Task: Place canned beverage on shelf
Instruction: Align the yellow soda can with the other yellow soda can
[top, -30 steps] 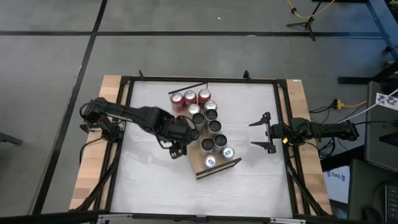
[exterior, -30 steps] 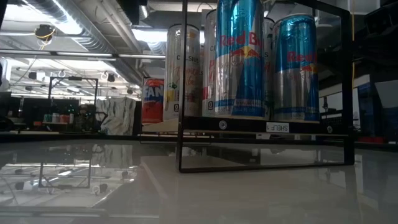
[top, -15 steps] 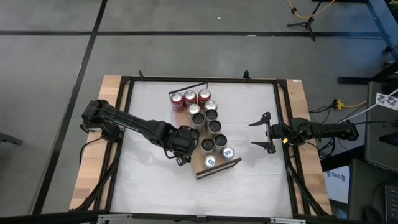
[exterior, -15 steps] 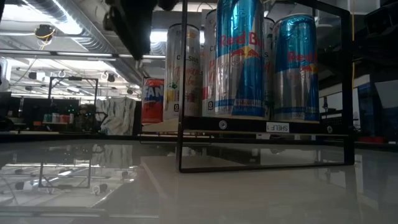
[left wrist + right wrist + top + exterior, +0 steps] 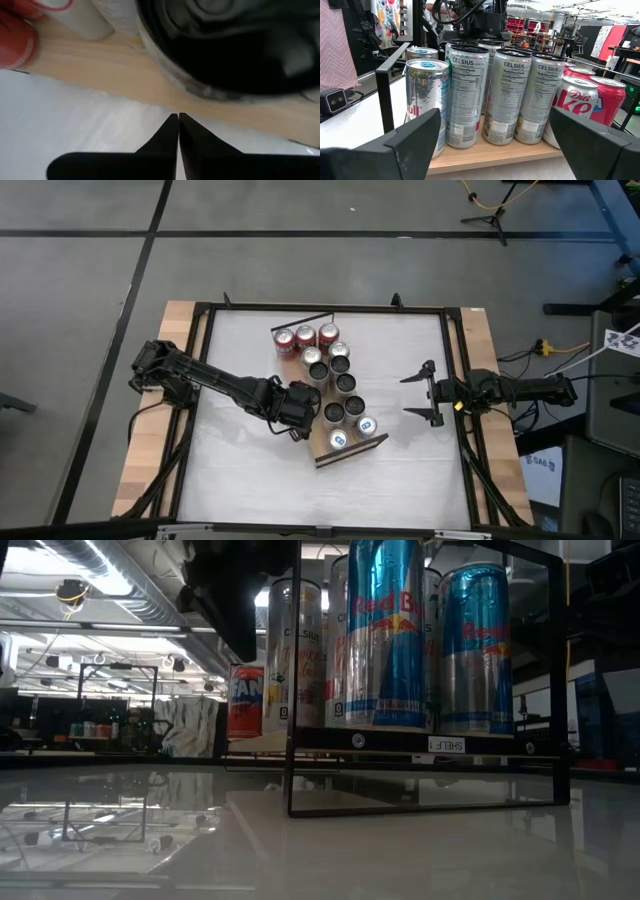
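Observation:
The shelf (image 5: 352,452) is a wooden board lying slantwise on the white table, with a thin black rail (image 5: 302,320) at its far end. On it stand red cans (image 5: 305,336), dark-topped Celsius cans (image 5: 345,383) and two blue-and-silver cans (image 5: 339,439). My left gripper (image 5: 300,426) is shut, pointing steeply down at the board's left long edge (image 5: 150,87), beside a dark-topped can (image 5: 235,45). It holds nothing. My right gripper (image 5: 428,393) waits open at the table's right edge, level, facing the cans (image 5: 507,95). My left gripper's shut fingertips (image 5: 170,127) stand well above the white table, at the shelf's left long edge. They touch neither the board nor the table.
The table's black frame (image 5: 320,307) runs round the white top. The shelf's black end frame (image 5: 430,802) stands toward the near edge. Bare white table lies left of the shelf and along the near edge. A room with equipment shows beyond the table.
My left gripper has come down beside the shelf and gone a little toward the table's right edge, its dark body dropping into the low view's top. It has tipped more steeply downward and its fingers have shut on nothing. The shelf and cans stayed put.

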Tool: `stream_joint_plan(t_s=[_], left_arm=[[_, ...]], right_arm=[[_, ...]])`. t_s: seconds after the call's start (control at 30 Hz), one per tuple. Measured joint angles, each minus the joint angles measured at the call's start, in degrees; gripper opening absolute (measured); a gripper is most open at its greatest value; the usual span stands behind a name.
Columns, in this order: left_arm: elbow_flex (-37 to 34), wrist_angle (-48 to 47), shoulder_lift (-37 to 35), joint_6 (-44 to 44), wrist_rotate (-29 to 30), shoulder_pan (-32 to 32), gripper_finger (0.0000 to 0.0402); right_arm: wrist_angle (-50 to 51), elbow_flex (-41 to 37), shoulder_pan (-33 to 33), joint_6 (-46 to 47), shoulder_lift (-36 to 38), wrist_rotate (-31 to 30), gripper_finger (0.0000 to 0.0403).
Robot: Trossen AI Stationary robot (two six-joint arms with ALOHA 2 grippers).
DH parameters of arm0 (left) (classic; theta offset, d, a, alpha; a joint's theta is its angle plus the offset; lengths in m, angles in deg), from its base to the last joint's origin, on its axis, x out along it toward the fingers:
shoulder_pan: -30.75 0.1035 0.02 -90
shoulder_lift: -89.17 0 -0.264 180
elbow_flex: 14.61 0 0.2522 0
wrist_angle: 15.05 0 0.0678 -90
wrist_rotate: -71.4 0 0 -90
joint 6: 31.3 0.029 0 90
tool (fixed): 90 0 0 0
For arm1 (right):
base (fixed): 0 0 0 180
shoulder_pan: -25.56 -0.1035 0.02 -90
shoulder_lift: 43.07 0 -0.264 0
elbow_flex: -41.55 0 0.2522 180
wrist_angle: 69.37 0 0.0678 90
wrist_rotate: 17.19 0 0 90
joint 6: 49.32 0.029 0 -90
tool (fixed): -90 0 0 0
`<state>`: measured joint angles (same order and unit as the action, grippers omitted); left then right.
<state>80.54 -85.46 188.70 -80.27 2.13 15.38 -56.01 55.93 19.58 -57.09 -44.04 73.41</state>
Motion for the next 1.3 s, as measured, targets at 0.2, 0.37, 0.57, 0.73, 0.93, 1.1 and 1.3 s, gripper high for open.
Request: stream_joint_plan(t_s=[0.2,0.37,0.57,0.73,0.93,1.1,1.3], left_arm=[[-0.3,1.0,0.0,0.0,2.7,0.0,0.0001],[-0.3,1.8,0.0,1.1,4.8,0.2,0.0001],[-0.3,4.5,0.0,4.5,5.2,1.6,0.0001],[-0.3,5.9,0.0,6.1,5.2,2.8,0.0001],[-0.3,7.8,0.0,6.1,5.2,3.8,0.0001],[-0.2,7.8,0.0,7.6,5.2,3.8,0.0001],[1.3,3.8,-1.0,7.6,3.8,3.6,0.0001]], right_arm=[[0.0,0.0,0.0,0.0,0.0,0.0,0.0367],[0.0,0.0,0.0,0.0,0.0,0.0,0.0367],[0.0,0.0,0.0,0.0,0.0,0.0,0.0367],[0.0,0.0,0.0,0.0,0.0,0.0,0.0367],[0.0,0.0,0.0,0.0,0.0,0.0,0.0367],[0.0,0.0,0.0,0.0,0.0,0.0,0.0367],[0.0,0.0,0.0,0.0,0.0,0.0,0.0367]])
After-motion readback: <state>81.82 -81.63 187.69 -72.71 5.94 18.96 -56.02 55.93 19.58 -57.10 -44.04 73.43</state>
